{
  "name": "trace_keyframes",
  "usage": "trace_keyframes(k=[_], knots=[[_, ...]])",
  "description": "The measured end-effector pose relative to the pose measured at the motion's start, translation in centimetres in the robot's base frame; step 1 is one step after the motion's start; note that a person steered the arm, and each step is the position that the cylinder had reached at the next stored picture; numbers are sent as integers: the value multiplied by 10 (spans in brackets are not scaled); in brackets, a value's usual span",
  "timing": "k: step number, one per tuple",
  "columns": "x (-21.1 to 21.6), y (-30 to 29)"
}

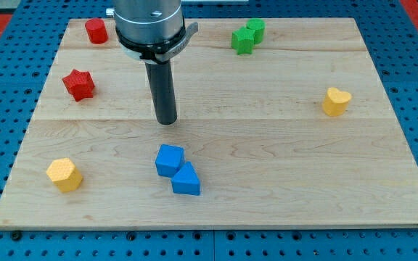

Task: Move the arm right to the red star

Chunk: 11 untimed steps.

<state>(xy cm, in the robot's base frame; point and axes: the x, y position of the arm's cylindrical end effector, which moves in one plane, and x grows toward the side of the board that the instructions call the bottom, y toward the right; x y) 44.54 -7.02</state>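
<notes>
The red star [78, 84] lies on the wooden board [281, 167] at the view's left, in the upper half. My tip [166, 121] rests on the board to the right of the red star and a little lower, well apart from it. No block touches the tip. The rod hangs from a grey arm head at the view's top.
A red cylinder [96, 31] stands at the top left. Two green blocks [247, 35] sit together at the top. A yellow heart [335, 101] is at the right. A yellow hexagon [64, 174] is at the bottom left. A blue cube [170, 159] and a blue triangle [186, 180] touch below the tip.
</notes>
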Motion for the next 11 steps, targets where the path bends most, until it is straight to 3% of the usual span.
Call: trace_keyframes(k=[2,3,4,7,9,11], knots=[[9,10],[56,13],[56,-47],[37,-67],[27,-114],[-33,-131]])
